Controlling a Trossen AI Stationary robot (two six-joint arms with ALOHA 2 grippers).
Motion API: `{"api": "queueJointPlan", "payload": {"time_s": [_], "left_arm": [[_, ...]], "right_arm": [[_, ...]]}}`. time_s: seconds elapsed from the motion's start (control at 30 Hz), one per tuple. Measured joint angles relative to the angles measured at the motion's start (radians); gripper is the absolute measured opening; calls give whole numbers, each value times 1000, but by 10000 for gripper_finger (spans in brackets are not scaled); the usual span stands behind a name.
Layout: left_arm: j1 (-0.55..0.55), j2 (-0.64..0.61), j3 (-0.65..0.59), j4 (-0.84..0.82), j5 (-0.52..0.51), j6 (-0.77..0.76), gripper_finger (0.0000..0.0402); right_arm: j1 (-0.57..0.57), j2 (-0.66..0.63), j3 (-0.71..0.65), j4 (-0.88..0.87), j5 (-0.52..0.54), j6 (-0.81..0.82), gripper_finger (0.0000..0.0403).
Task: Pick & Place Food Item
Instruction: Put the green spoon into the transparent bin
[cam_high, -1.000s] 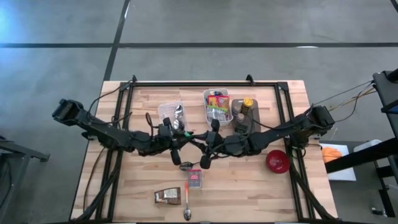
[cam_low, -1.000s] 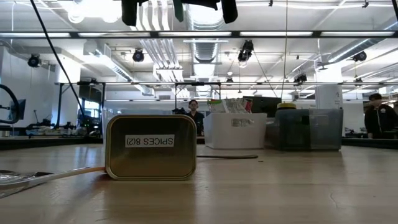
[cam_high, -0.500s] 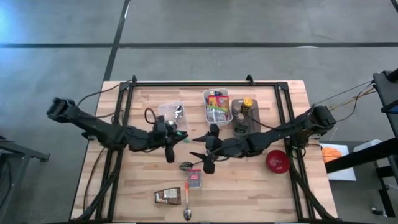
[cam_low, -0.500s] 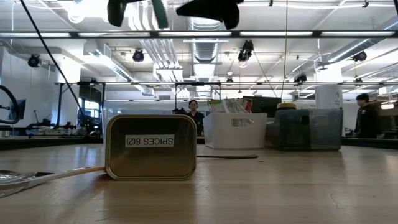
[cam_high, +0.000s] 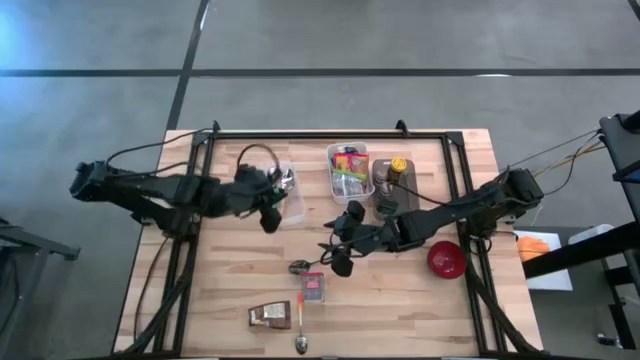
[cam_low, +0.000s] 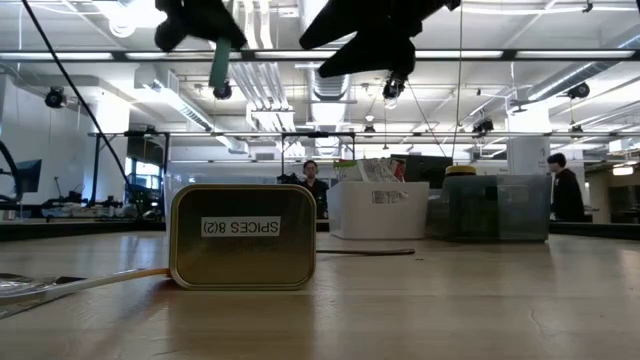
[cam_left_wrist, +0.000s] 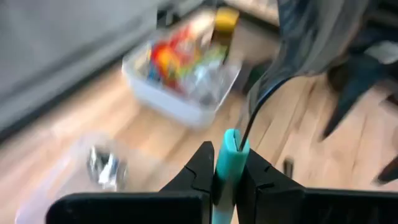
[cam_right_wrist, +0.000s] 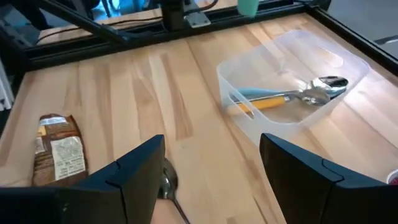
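- A teal-handled utensil (cam_left_wrist: 227, 163) sits pinched between the fingers of the left gripper (cam_high: 270, 210), which are closed tight on its handle; its metal neck and broad head show beyond the handle
- From overhead that gripper hangs just at the edge of the clear utensil bin (cam_high: 283, 190) on the left half of the table; in the low view the teal handle (cam_low: 219, 62) hangs downward, well above the tabletop
- The clear bin (cam_right_wrist: 292, 87) already holds a spoon with an orange handle (cam_right_wrist: 292, 99) and another teal-handled piece
- The right gripper (cam_high: 340, 258) has its fingers spread wide with nothing between them; it hovers near the middle of the table, well apart from the held utensil
- Just beside the right gripper lie a small spoon head (cam_high: 299, 267) and a spice tin (cam_high: 313, 288), the tin reading "SPICES" in the low view (cam_low: 242, 236)
- Toward the front edge lie a brown snack packet (cam_high: 270, 315) and an orange-handled spoon (cam_high: 300, 320)
- Behind the right arm stand a white bin of colourful packets (cam_high: 349, 170) and a dark bin with a yellow-capped bottle (cam_high: 392, 185)
- A red bowl (cam_high: 446, 259) sits at the right side of the wooden table (cam_high: 230, 280)
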Motion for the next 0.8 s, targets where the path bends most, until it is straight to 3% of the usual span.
{"api": "queueJointPlan", "payload": {"time_s": [0.2, 0.33, 0.53, 0.8], "left_arm": [[223, 46, -27, -35, 315, -17, 22], [323, 107, -28, -65, 417, -7, 22], [382, 210, -29, -64, 481, 6, 22], [434, 377, -29, -106, 503, 12, 23]], "right_arm": [[16, -60, 0, -81, 1, 8, 261], [44, -89, 0, -122, 8, 7, 261], [75, -116, -8, -140, 90, 0, 261], [78, -118, -14, -158, 100, 8, 261]]}}
